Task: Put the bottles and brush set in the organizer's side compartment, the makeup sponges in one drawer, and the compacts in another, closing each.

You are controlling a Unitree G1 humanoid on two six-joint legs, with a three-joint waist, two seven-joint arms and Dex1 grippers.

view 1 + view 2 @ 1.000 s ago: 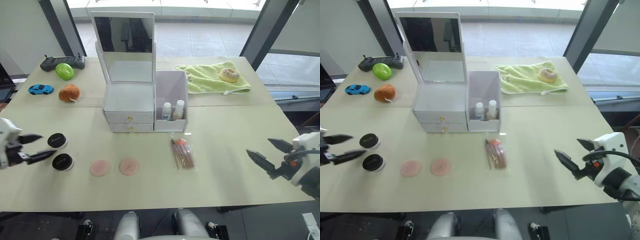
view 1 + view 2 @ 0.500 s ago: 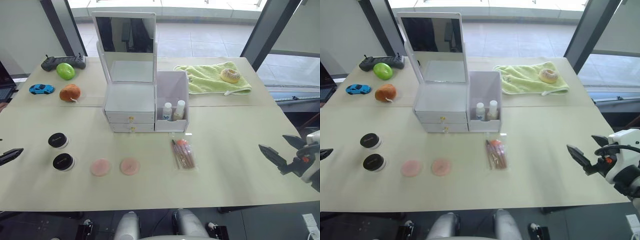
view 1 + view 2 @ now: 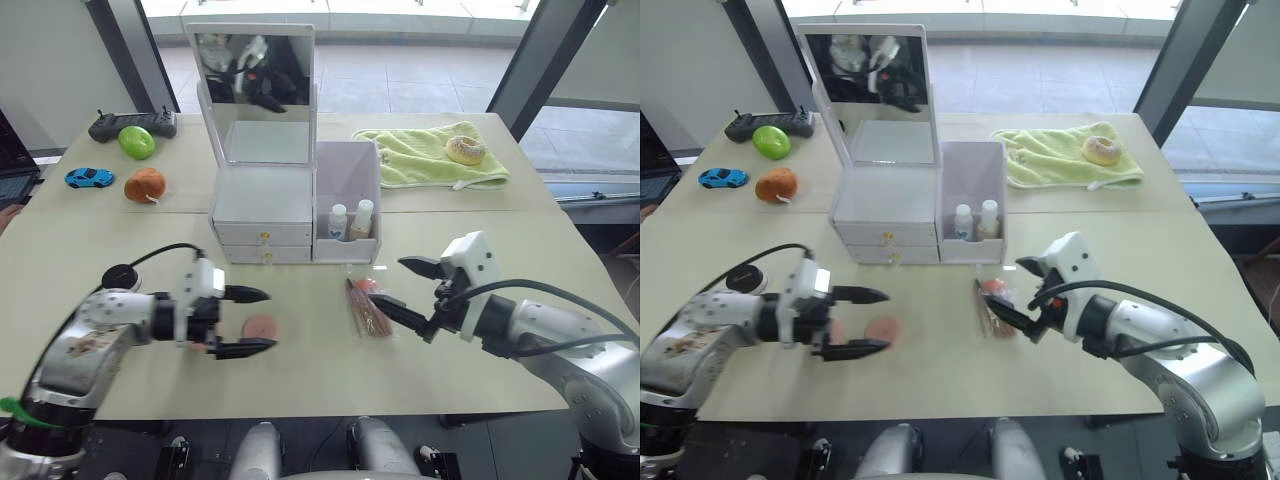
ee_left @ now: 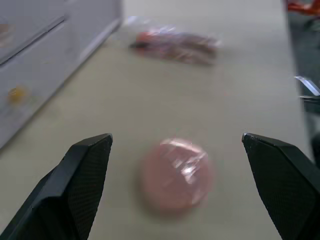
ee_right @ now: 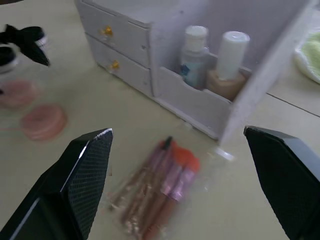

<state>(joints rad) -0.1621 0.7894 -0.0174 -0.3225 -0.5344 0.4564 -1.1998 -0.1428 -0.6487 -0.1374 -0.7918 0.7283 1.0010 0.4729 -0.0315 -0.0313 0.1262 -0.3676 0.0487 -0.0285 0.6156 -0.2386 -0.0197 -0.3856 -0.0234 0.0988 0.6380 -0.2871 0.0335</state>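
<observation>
The white organizer (image 3: 290, 215) stands at the middle of the table (image 3: 480, 250), mirror lid up, both drawers (image 3: 260, 246) shut. Its side compartment, on the robot's right of the drawers, holds two bottles (image 3: 349, 221) upright side by side.

In front of that compartment, nearer the robot, the brush set (image 3: 368, 307) lies flat in its clear bag on the table. The right gripper (image 3: 403, 288) is spread wide just beside it, one finger past the bag's far right corner and the lower one's tip over the bag (whether a tip touches the bag cannot be told); it holds nothing.

In front of the drawers, a pink sponge (image 3: 260, 327) lies flat on the table. The left gripper (image 3: 250, 321) is spread wide around it, fingers on either side and holding nothing. The wrist camera shows the sponge (image 4: 176, 174) between the two fingers (image 4: 75, 185), apart from both. A second sponge (image 5: 13, 93) lies beside the first, farther from the organizer's side compartment, mostly hidden behind the left gripper.

One black compact (image 3: 118, 276) shows behind the left arm, left of the organizer's front.
</observation>
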